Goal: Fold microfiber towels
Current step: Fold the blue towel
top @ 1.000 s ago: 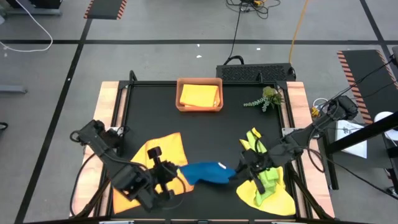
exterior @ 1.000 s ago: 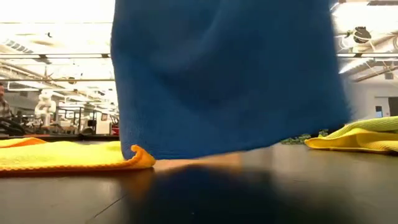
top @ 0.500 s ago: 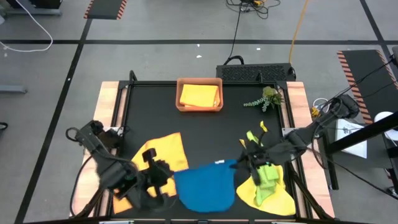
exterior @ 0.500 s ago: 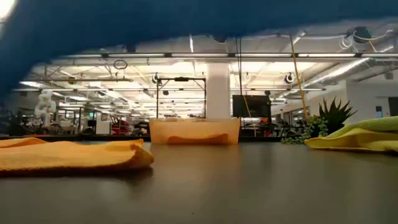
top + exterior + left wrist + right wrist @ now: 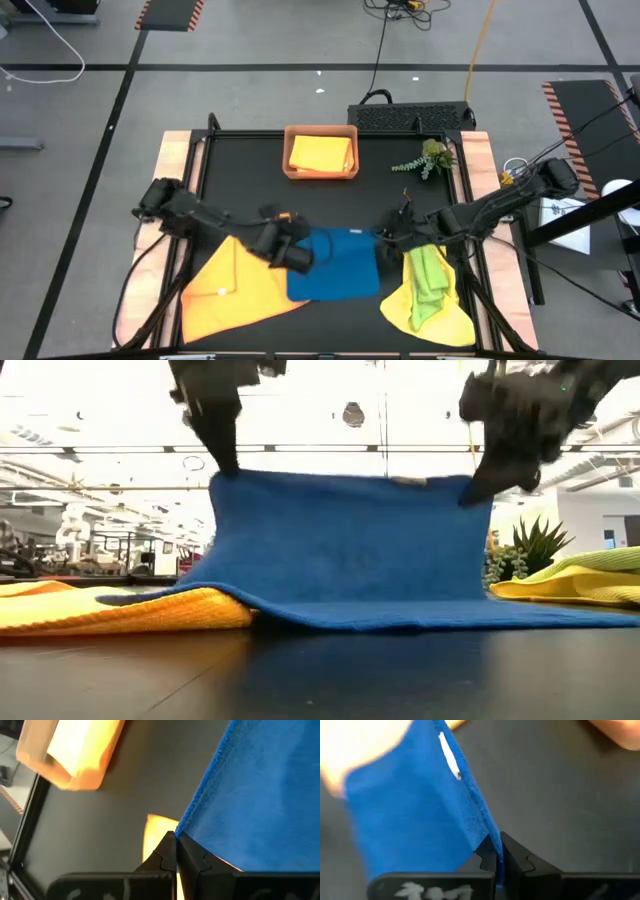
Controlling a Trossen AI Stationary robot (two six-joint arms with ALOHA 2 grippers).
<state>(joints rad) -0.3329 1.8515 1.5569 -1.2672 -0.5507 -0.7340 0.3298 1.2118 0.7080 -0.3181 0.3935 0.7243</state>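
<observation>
1. A blue towel (image 5: pixel 335 265) lies partly spread just in front of the tray (image 5: pixel 321 152) (front meaning the near table edge), its far edge lifted off the black table (image 5: pixel 250 170).
2. The left gripper (image 5: pixel 297 247) is clamped tight on the towel's far left corner, and the right gripper (image 5: pixel 383 240) is clamped tight on the far right corner. Each pinches only the cloth.
3. Handling, as a judgement: the towel looks soft, light and limp. It drapes between the two grips and sags to the table, so it should fold easily but will not hold a shape. Corners or the hemmed edge are the best places to hold it.
4. Left of the blue towel lies an orange towel (image 5: pixel 235 290), which the blue one overlaps. To its right a lime towel (image 5: pixel 428 275) sits on a yellow towel (image 5: pixel 440 320). Another yellow cloth rests in the tray.
5. The low view shows the raised edge hanging like a curtain, which the high view flattens. The wrist views show the fingers (image 5: pixel 170 855) shut on the hem. Of the wrist views, only the right one shows a white label (image 5: pixel 449 757).
</observation>
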